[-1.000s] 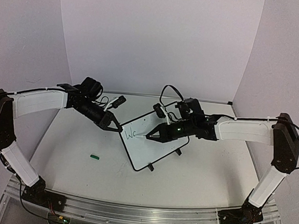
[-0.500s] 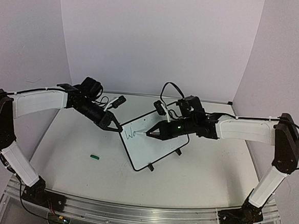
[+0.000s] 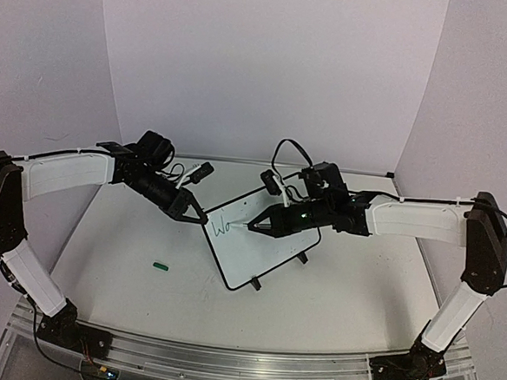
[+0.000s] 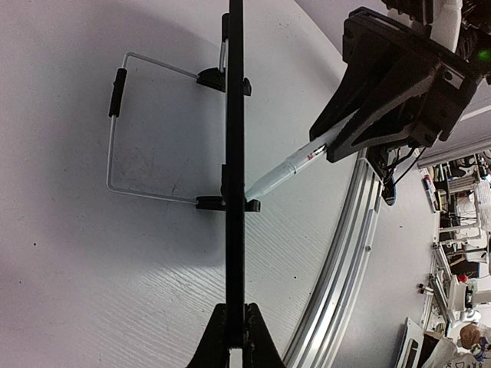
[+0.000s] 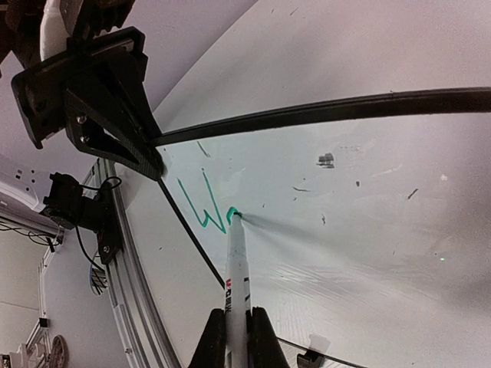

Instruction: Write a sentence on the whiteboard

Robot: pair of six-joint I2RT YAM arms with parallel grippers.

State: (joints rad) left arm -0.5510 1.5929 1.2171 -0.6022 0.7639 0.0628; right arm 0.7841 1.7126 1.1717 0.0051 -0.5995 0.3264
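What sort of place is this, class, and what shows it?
Probably a robotics lab cell: white-and-black left arm and right arm bolted to a silver aluminium rail, plain white backdrop walls, cluttered equipment beyond.

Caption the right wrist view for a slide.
Right gripper presses a white, green-tipped marker to the small black-framed white whiteboard beside green strokes; left gripper clamps its edge.

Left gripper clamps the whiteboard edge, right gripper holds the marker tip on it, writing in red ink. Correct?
No: the ink is green, not red; the right wrist view shows it. Otherwise yes: left gripper clamps the whiteboard edge, right gripper holds the marker tip on it.
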